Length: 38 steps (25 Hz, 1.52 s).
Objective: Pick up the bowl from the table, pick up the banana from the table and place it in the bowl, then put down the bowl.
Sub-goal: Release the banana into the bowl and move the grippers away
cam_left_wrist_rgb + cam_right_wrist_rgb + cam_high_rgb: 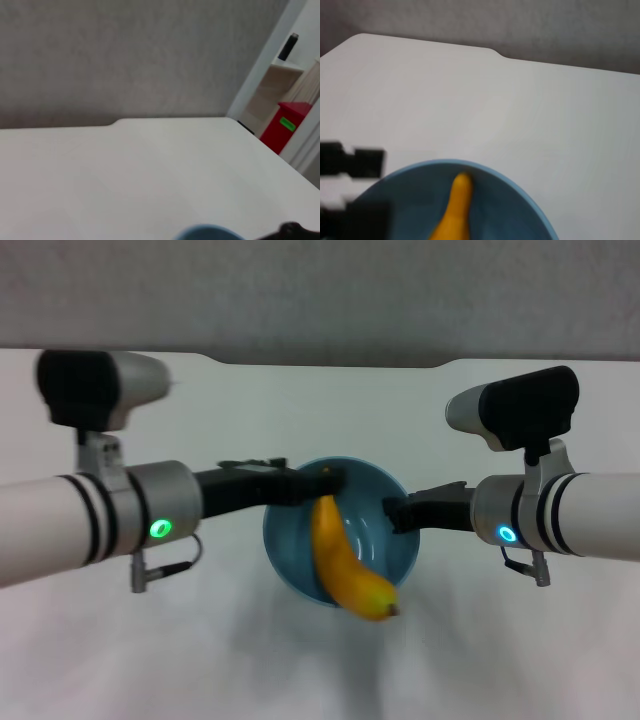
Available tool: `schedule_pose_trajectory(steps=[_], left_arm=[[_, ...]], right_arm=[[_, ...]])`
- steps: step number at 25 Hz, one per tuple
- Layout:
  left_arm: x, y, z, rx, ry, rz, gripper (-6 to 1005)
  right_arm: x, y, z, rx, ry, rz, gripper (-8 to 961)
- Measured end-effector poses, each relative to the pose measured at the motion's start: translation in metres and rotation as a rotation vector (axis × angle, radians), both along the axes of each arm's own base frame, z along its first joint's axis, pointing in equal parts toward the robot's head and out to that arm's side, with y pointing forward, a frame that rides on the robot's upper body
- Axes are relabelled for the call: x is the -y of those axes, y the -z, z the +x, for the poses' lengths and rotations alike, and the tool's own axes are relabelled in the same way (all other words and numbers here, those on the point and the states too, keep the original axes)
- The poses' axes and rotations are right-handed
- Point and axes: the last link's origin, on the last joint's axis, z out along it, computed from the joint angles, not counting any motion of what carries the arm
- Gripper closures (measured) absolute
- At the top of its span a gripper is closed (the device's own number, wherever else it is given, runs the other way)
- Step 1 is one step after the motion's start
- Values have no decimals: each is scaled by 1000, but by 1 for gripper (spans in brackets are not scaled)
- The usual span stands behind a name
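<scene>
The blue bowl (345, 530) sits in the middle of the white table (480, 650), between the two arms. The yellow banana (345, 565) is just dropping into the bowl. Its thin end points to the far left rim, and its fat end with the dark tip hangs out over the near right rim. The left gripper (330, 480) comes in from the left and reaches the far left rim of the bowl, right where the thin end of the banana is. Its dark fingers sit close to the banana and the rim, but they are open and hold nothing. The right gripper (392, 512) comes in from the right and meets the right rim of the bowl. It looks pinched on the rim, with one dark finger showing inside the bowl. In the right wrist view the bowl (490, 205) fills the near part, with the banana (456, 205) dropping into it and the left gripper (350, 165) beside its rim. In the left wrist view only a small bit of the bowl (207, 233) shows on the table (150, 170), and a red box (286, 125) stands past the table.
</scene>
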Motion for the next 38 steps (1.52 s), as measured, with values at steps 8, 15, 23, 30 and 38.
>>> schedule_pose_trajectory(steps=[8,15,23,30,38], left_arm=[[-2,-34,-39,5,-100,109,97],[3,-62,-74,-27,-180,195,97],[11,-78,-101,-83,-232,246,97],[10,-74,-99,-84,-227,240,97],[10,-75,-105,-85,-247,243,97]], right_arm=[[-3,-6,5,-14,47,-12,810],[-10,-5,16,-31,129,-76,804],[-27,1,25,-70,202,-153,798],[-37,-2,24,-64,205,-137,793],[-35,1,36,-53,246,-125,786]])
